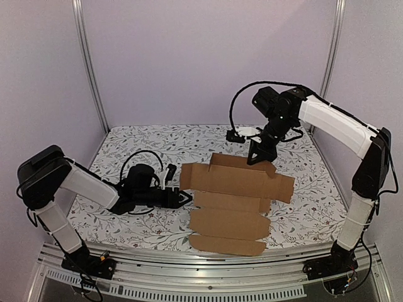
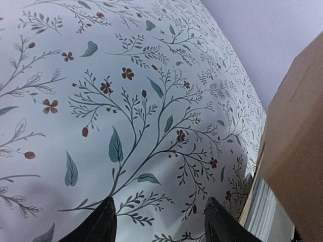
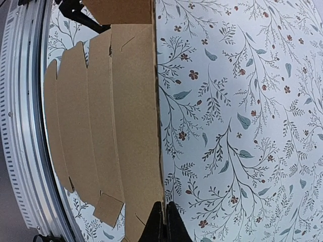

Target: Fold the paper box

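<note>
1. Right gripper (image 3: 164, 218): the fingers are pressed together. The far edge of the paper box (image 3: 121, 126) runs straight into the seam between them, so the gripper appears to nip that edge. Judged purpose: to raise the far panel along its crease and hold it up as a wall.
2. Far panel: in the top view the strip of cardboard under the right gripper is held high above the table, while the panels nearer the arm bases lie flat. A grip at the outer edge gives the most leverage about the fold line.
3. Left gripper (image 1: 184, 198): the jaws are parted and empty. It lies low over the table, tips aimed at the box's left edge and just beside it; contact cannot be confirmed. In the left wrist view only patterned cloth shows between the fingertips (image 2: 103, 224), with cardboard to the right. Judged purpose: placed to catch a side flap or steady the sheet during the lift.
4. The paper box lies mid-table between the two arms, mostly unfolded. Its creased panels run from the far edge toward the metal rail (image 1: 189, 267), and side tabs are visible.
5. Floral tablecloth (image 1: 132, 148): it lies under the sheet. Judged progress: early, as no walls are locked yet.
</note>
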Controlling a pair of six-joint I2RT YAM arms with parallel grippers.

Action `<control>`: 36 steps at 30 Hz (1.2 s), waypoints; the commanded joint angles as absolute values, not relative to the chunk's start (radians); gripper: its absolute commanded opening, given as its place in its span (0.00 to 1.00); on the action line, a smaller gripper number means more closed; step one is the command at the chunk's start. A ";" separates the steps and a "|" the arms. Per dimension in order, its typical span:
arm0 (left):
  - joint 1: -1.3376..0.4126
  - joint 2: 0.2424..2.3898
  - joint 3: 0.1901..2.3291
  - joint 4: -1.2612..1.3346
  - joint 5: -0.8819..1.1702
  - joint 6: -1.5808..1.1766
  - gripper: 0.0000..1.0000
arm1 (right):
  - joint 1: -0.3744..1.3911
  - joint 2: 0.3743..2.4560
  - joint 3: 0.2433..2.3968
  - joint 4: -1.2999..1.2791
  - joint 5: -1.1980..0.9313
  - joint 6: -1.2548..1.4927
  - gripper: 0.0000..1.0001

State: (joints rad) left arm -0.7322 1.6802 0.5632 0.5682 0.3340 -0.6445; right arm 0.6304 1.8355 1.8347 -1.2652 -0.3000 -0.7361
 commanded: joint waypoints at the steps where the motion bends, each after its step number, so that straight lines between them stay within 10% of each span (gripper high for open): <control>1: -0.727 1.723 0.475 1.051 0.518 -0.777 0.59 | 0.594 1.808 1.894 -1.284 -0.347 -0.689 0.00; 14: -0.750 1.965 0.514 1.526 0.571 -0.944 0.50 | 0.589 1.820 1.908 -1.285 -0.342 -0.655 0.00; 25: -0.798 1.479 0.286 1.073 0.271 -0.681 0.58 | 0.577 1.805 1.890 -1.288 -0.312 -0.643 0.00; 36: -0.833 1.556 0.371 1.020 0.115 -0.560 0.63 | 0.579 1.801 1.913 -1.306 -0.407 -0.618 0.00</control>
